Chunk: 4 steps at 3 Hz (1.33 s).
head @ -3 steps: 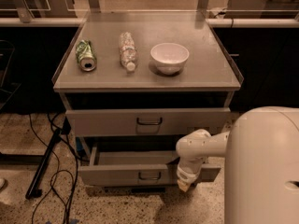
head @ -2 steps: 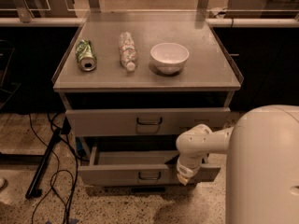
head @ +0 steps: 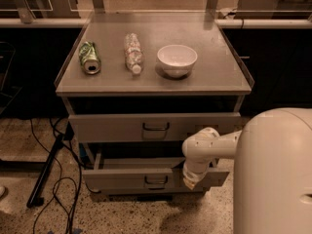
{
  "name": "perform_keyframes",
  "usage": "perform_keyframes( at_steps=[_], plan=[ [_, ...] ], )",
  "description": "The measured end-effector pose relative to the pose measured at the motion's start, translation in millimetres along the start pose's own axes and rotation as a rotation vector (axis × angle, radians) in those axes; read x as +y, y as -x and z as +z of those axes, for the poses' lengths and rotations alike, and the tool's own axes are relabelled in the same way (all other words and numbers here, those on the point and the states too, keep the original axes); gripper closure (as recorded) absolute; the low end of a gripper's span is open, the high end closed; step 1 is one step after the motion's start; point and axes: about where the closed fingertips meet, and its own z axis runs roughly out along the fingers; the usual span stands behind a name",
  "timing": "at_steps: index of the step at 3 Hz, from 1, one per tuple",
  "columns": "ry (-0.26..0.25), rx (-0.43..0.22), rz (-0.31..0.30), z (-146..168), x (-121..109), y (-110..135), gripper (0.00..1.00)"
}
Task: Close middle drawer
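Over the last second the gripper (head: pixel 190 180) had crept a little left and up, and it now sat at the front of the middle drawer (head: pixel 122 179), just right of its handle (head: pixel 156 181). It seemed to be touching the front, though contact was not certain. Whether the gripper was open or closed could not be told. The drawer itself had moved in slightly. It still stood pulled out, well forward of the top drawer (head: pixel 112 126) above it, with the dark inside showing behind its front. So the closing push seemed only just begun, and nearly all the travel was left.

The drawer was shallow, of dull grey metal, with a flat plain front and a small dark loop handle at the centre. A flat front like that should take a straight push well, but pressure right of centre might skew the drawer on its runners.

The arm (head: pixel 207 147) was smooth, rounded and cream-white, coming in from the right and bending down to the drawer.

The table (head: pixel 146 82) was a flat matte grey sheet with low raised edges. On it lay a dented green can (head: pixel 89 58) on its side, a crumpled clear plastic bottle (head: pixel 132 52) also on its side, and an upright glossy white bowl (head: pixel 177 60). All stood well apart from the arm.

The floor (head: pixel 126 213) was speckled stone, with dark cables (head: pixel 63 199) trailing at the left.
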Motion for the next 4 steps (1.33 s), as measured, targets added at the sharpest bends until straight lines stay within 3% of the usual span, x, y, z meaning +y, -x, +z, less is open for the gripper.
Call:
perform_keyframes(
  at_steps=[2,3,4],
  plan=[
    [0.000,0.000,0.000,0.0,0.0,0.0,0.35],
    [0.000,0.000,0.000,0.1,0.0,0.0,0.04],
    [0.000,0.000,0.000,0.1,0.1,-0.1,0.00]
  ],
)
